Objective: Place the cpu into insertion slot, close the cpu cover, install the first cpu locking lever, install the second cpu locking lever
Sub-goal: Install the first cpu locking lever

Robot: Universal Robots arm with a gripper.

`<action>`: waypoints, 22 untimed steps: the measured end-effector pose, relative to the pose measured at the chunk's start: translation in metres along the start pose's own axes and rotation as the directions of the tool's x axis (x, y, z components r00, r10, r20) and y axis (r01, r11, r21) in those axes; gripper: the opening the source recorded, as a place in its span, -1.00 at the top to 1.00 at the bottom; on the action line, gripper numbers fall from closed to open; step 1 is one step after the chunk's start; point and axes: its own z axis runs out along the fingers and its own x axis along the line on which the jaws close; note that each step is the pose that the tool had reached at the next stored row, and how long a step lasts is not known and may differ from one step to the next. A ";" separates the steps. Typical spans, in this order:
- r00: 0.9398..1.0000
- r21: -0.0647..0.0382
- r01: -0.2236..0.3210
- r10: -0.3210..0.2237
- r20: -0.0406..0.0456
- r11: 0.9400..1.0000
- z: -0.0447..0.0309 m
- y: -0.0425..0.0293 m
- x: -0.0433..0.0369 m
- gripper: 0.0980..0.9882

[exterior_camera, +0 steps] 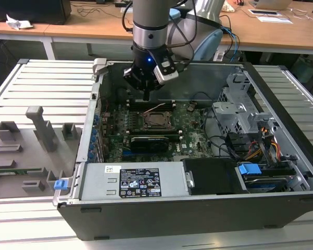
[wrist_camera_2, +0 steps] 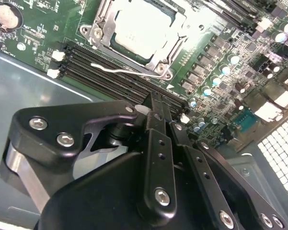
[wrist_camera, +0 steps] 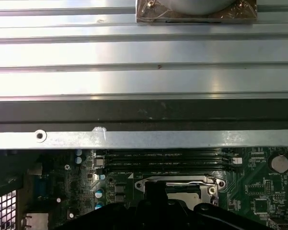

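While the gripper [wrist_camera_2: 155, 103] is hovering clenched and empty just above the lever [wrist_camera_2: 129, 71], with the cpu [wrist_camera_2: 141, 28] sitting beneath the cover [wrist_camera_2: 101, 24] ahead of it, a slip risks scraping the memory slots [wrist_camera_2: 110, 76].

Bright overhead light, glare on the cpu [wrist_camera_2: 143, 29], dim case interior.

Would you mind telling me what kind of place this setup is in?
Probably a robotics lab or workshop: an opened computer case sits on a slotted metal table, a robot arm reaches into it, and wooden desks with cables stand behind.
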 end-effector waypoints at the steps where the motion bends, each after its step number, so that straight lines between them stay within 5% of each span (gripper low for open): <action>1: 1.000 -0.011 0.001 -0.001 0.000 1.000 0.0006 0.0000 -0.0001 0.98; 5: 0.999 -0.011 0.051 -0.051 -0.004 0.999 0.0050 -0.0006 -0.0004 0.98; 8: 0.999 -0.021 0.052 -0.052 -0.003 0.998 0.0059 -0.0018 -0.0005 0.98; 22: 0.998 -0.020 0.061 -0.061 0.001 0.998 0.0094 -0.0023 -0.0039 0.98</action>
